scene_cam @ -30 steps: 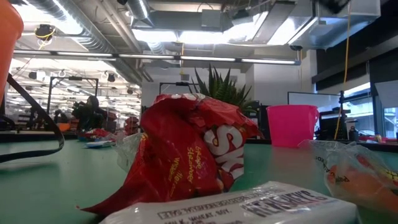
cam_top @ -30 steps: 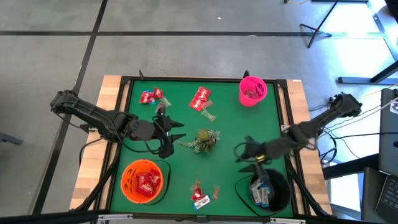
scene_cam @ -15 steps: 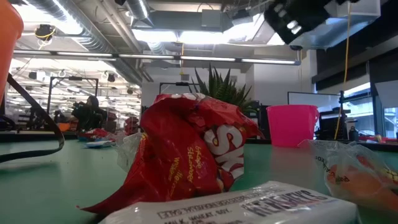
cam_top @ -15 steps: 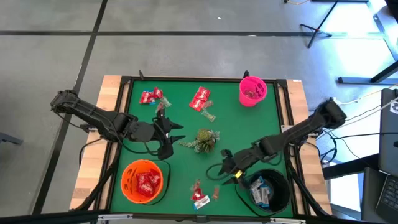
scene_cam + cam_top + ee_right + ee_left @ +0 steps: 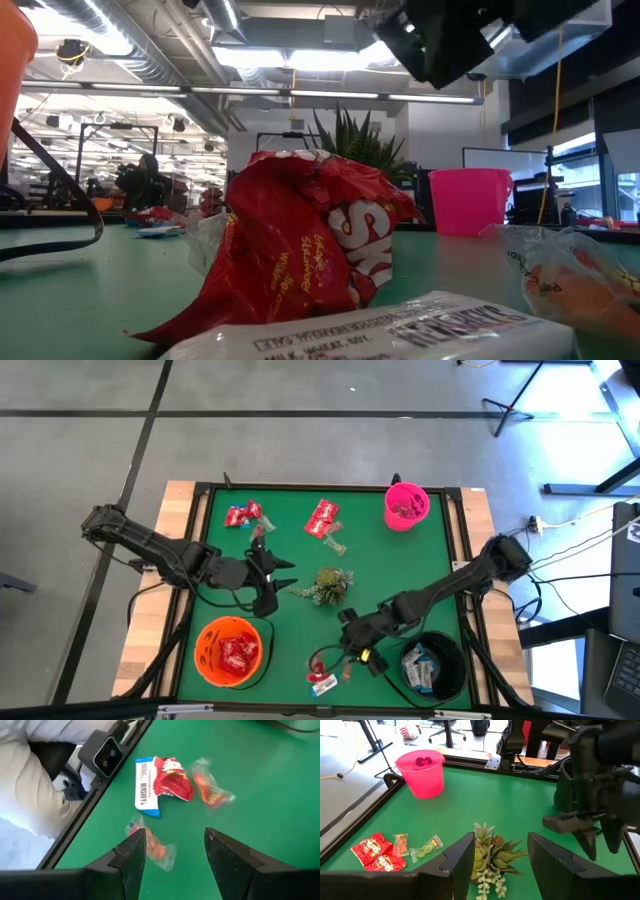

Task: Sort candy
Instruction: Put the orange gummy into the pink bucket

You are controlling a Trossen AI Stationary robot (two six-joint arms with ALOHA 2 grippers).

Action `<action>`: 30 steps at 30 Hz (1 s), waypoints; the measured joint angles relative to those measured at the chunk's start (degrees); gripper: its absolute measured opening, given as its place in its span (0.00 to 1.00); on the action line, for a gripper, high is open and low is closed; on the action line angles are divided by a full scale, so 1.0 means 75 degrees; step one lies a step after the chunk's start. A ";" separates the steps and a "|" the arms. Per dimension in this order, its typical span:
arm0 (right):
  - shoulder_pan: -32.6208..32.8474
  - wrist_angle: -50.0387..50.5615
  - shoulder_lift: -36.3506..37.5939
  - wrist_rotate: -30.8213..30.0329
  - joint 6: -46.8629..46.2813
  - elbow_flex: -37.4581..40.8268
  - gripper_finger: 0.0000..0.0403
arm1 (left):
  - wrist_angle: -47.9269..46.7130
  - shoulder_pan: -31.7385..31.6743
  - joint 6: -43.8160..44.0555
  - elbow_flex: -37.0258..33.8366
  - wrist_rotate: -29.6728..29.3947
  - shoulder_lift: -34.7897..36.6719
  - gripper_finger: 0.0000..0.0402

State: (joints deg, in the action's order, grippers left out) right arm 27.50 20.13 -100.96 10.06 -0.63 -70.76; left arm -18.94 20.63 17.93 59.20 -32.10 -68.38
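My right arm stretches low from the right edge of the green desk (image 5: 420, 570) toward its near middle, and my right gripper (image 5: 352, 643) hangs over the small cluster of candy there: a red packet (image 5: 172, 785) lying against a white-and-blue Hershey's packet (image 5: 146, 794), with two clear-wrapped orange pieces (image 5: 212, 792) beside them. A second ago this gripper was up by the black bowl (image 5: 445, 670); it has since swept across to the near cluster. Its fingers stand well apart with nothing between them, touching no candy. My left arm waits on the left side, its left gripper (image 5: 268, 575) parted and empty, pointing at the green leafy sprig (image 5: 328, 584), unmoved. More red packets (image 5: 322, 518) lie at the far side near the pink bucket (image 5: 406, 507), and others sit in the orange bowl (image 5: 203, 655).
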 joint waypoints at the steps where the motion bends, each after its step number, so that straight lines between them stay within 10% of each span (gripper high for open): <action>1: 0.0060 -0.0062 -0.0125 -0.0011 0.0122 -0.0071 0.50 | 0.0000 0.0018 0.0003 0.0000 0.0000 0.0000 0.43; 30: 0.0525 0.0139 -0.1537 -0.0680 0.0756 -0.0318 0.37 | 0.0000 0.0174 0.0008 0.0000 -0.0008 0.0000 0.43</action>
State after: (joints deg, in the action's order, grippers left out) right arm 31.44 21.17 -112.49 4.97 5.04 -73.14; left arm -18.94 21.93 17.99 59.20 -32.16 -68.38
